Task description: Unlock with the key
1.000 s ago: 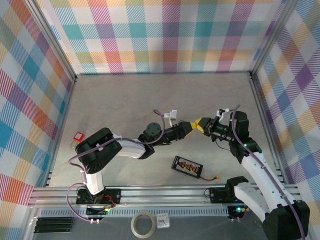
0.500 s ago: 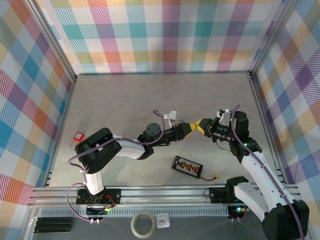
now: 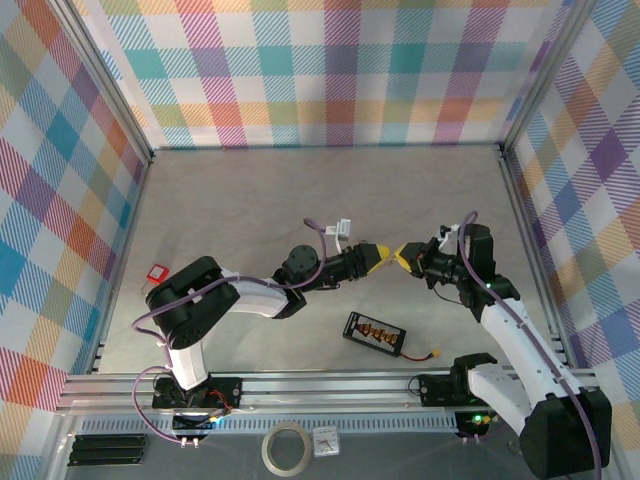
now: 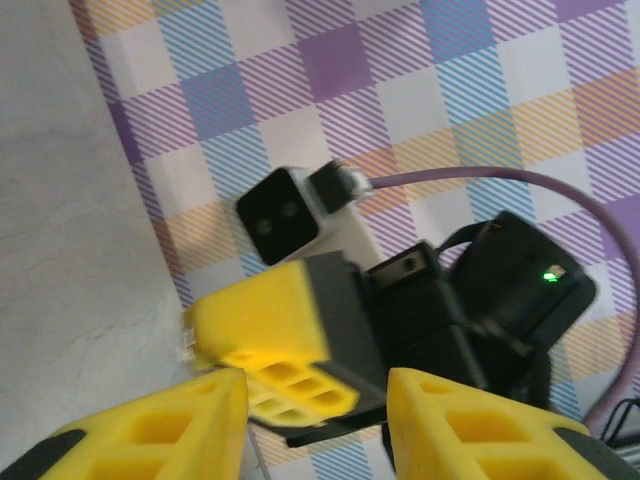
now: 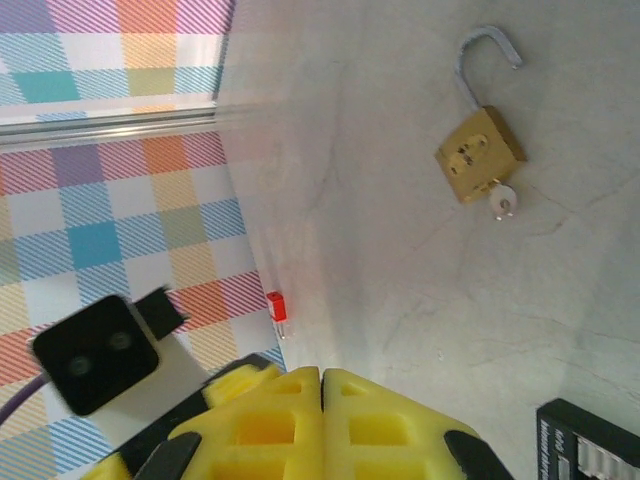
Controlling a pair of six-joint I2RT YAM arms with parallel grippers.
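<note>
Tiny silvery round-headed key [image 5: 503, 203] at the brass padlock [image 5: 480, 152] base; my right pincer [image 5: 322, 385] closed, empty; my left pincer [image 4: 315, 400] apart.

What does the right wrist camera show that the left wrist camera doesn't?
Right wrist: a brass padlock lying with its shackle open, a key at its base, and a small red padlock. Left wrist: the right arm's white camera and a green light behind it. Both: the shut right claw, the grey table, the checked wall.
</note>
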